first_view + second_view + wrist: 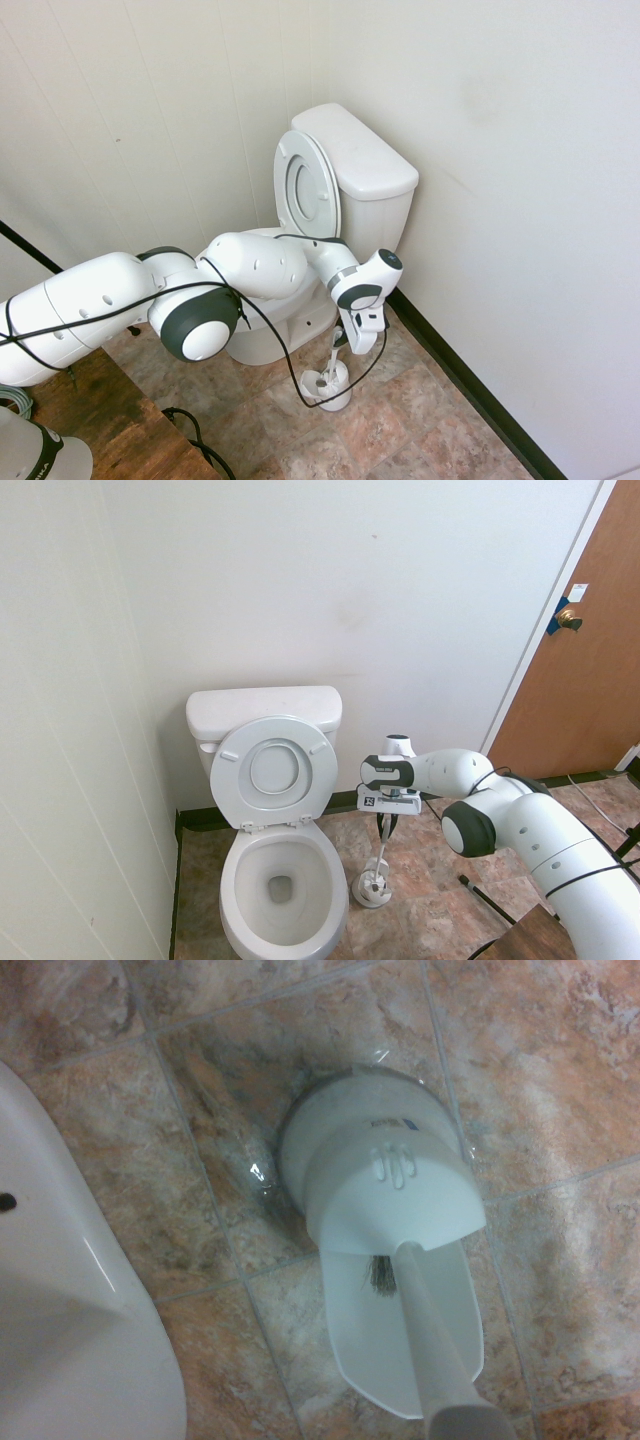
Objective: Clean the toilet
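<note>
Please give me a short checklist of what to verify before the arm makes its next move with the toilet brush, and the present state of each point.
1. Lid and seat of the toilet are up, bowl open: ok.
2. Claw is shut on the brush handle: ok.
3. Brush head is inside the holder, not lifted out yet: ok; bristles show in its opening in the wrist view.
4. Holder stands upright on the floor beside the toilet, apart from it: ok.
5. Black cable hanging from the arm stays clear of the holder: not ok; in the first exterior view its loop runs around the holder.
6. Grip is firm enough to lift the brush: cannot tell.
</note>
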`<state>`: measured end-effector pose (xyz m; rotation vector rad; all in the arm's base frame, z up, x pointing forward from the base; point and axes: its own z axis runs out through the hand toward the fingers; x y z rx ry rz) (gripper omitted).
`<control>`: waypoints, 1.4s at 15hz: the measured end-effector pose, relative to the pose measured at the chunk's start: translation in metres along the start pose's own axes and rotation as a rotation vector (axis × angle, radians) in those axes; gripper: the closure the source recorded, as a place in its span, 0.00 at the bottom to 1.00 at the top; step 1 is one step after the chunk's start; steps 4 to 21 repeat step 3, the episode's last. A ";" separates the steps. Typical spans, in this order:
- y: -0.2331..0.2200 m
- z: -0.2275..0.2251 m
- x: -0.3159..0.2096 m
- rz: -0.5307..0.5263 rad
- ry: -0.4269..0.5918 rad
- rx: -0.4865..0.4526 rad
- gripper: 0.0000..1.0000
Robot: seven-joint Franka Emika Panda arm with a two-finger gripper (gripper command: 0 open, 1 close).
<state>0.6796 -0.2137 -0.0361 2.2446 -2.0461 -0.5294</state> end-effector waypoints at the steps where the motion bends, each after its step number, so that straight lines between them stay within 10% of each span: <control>1: -0.001 0.000 0.004 0.005 -0.004 -0.001 1.00; 21: 0.001 0.000 0.008 0.015 -0.012 0.003 1.00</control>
